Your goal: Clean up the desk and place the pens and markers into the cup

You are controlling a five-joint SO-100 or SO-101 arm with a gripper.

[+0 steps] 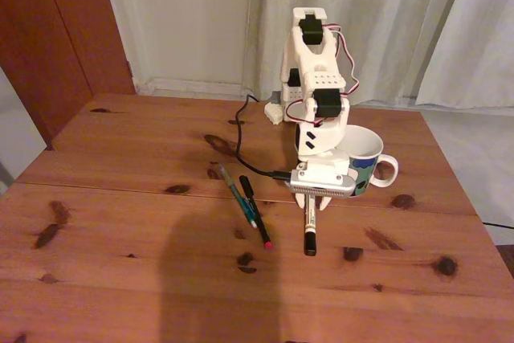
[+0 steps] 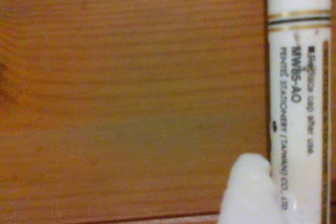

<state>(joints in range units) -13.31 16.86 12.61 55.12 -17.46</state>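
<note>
White-barrelled marker point(image 2: 298, 108) flat between lowered jaws point(image 1: 312, 202)

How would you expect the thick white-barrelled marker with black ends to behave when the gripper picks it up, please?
The white-barrelled marker looks rigid, so it probably won't bend. Its round, glossy barrel may roll on the wooden desk or slip between the fingers. The gripper sits near one end, so it might tilt when lifted.

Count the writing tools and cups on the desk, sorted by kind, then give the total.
Thin pens: 2, the teal-green pen and the black pen with a red tip
Markers: 1, the white-barrelled marker
Cups: 1, the white mug
Total: 4
</note>
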